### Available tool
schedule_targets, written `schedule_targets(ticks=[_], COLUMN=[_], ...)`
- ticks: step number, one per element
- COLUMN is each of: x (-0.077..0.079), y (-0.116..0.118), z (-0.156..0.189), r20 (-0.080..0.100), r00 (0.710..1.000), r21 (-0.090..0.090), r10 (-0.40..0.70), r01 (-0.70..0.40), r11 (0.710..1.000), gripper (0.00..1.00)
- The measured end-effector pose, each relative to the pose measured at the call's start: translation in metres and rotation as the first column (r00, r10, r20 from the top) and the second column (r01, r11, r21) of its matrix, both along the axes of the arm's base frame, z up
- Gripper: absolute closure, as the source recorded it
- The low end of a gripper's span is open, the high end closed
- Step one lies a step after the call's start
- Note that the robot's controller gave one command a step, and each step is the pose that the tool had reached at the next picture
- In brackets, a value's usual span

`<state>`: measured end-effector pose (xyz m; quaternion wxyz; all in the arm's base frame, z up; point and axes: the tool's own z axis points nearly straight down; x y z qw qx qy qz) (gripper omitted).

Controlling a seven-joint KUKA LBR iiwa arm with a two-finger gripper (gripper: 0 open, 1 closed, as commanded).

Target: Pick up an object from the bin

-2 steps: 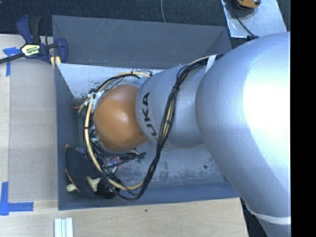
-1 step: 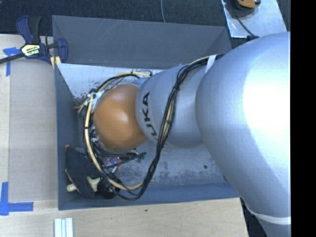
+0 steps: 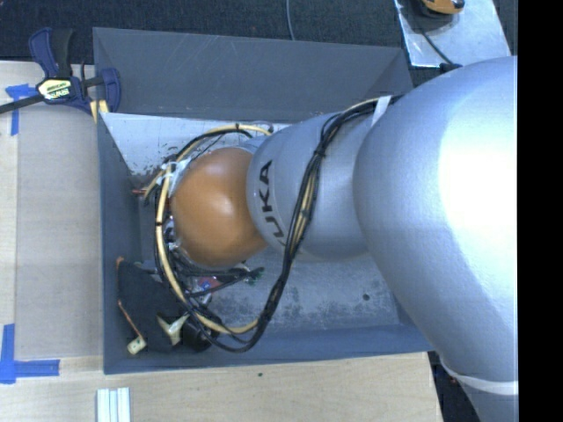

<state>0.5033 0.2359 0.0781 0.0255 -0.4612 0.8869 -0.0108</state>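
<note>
The orange cover (image 3: pixel 215 207) and grey arm (image 3: pixel 422 200) hide most of the bin (image 3: pixel 255 77) floor beneath them

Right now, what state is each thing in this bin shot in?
bin: upright, floor scuffed and speckled.
arm: reaching down into the bin's left half.
orange cover: on the arm's end, cables looped round it.
dark shape: lower-left corner, kind unclear.
</note>
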Motion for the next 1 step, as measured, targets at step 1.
schedule_targets(ticks=[1], x=[-0.0016], y=[-0.0052], z=[-0.0013], r20=[0.006], r00=[1.000], r21=[0.005], r10=[0.017], r01=[-0.017], r11=[1.000], gripper=[1.00])
